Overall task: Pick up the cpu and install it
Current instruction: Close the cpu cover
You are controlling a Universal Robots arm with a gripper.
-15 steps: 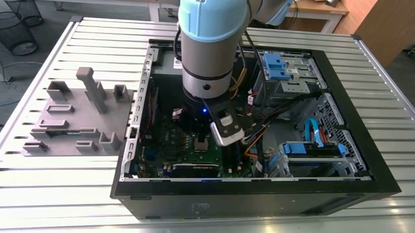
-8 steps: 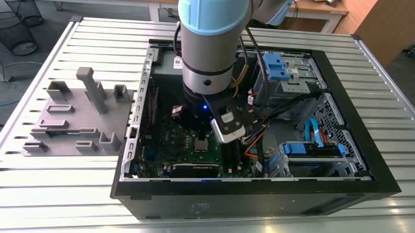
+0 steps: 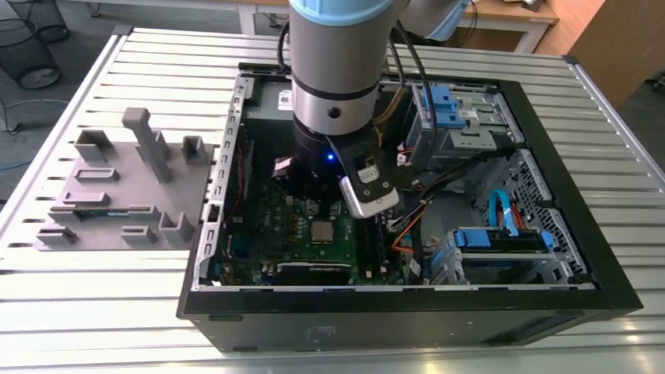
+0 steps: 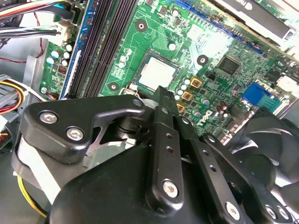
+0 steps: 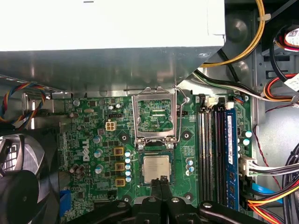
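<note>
Gripper (image 5: pixel 160 180), closed, at cpu (image 5: pixel 156 169) edge

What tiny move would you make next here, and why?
Probably lift the gripper straight up a little: the cpu already lies flat on the green board beside the open metal bracket, and the shut gripper's tips sit at its edge, holding nothing.

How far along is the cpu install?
Done so far: the cpu lies flat in its socket. In hand: nothing; the gripper is shut, right by the cpu's edge. Left: the socket's metal bracket stands flipped open, not clamped over the cpu.
</note>
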